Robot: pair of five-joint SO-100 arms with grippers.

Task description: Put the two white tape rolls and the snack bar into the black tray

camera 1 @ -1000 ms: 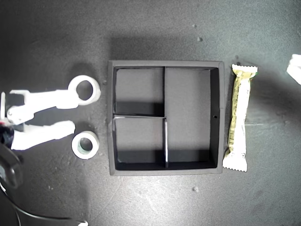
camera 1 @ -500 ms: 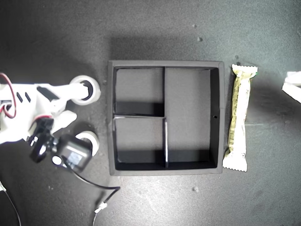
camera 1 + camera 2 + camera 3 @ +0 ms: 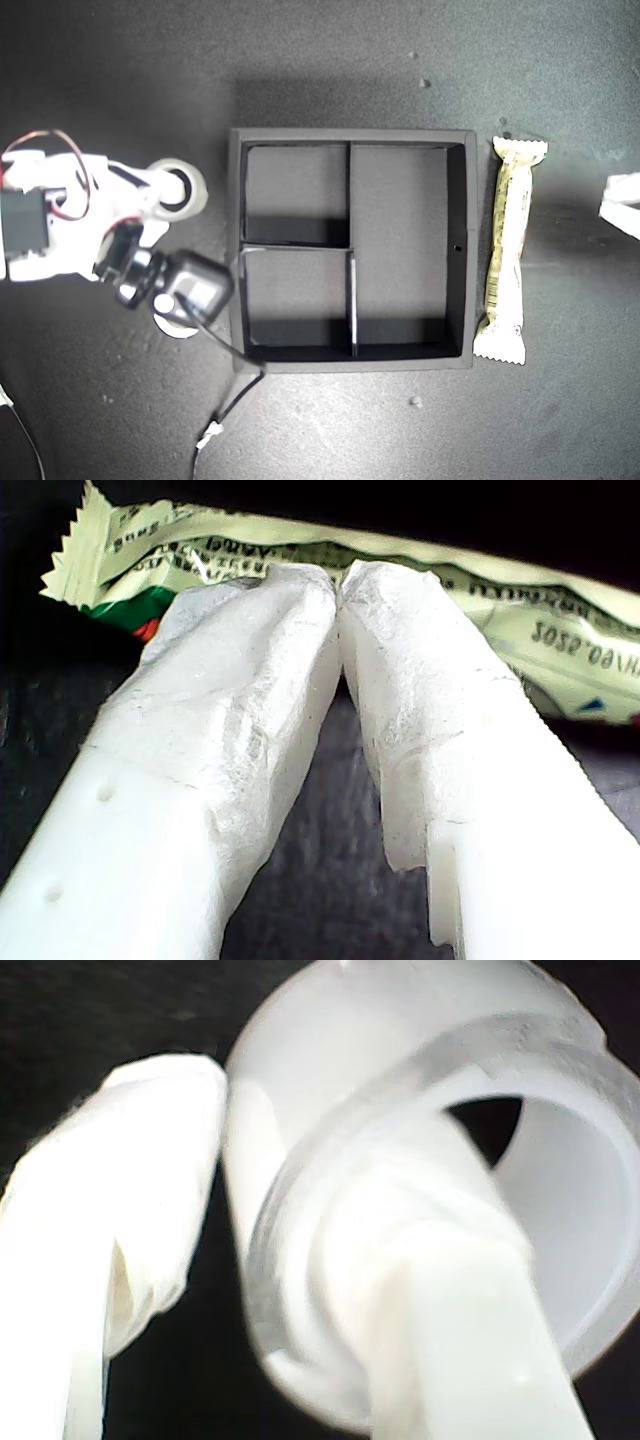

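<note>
First gripper: my first gripper has its tips pressed together, clasping nothing, just short of the snack bar, which lies outside the black tray at the exterior view's right
Second gripper: my second gripper pinches the wall of the larger tape roll, one finger through its hole
Smaller tape roll: mostly hidden under the arm, beside the tray

The exterior view is a straight top-down shot onto the dark tabletop, far enough up to get the whole black tray square in the middle with bare surface all round. The first wrist view sits low, right behind my first hand, looking along its fingers at the snack bar, super close. That same bar lies along the exterior view's right side, so that's their overlap. The second wrist view is even tighter, blurry-close on the larger tape roll, which the overhead cam shows at the exterior view's left, beside the tray.
</note>
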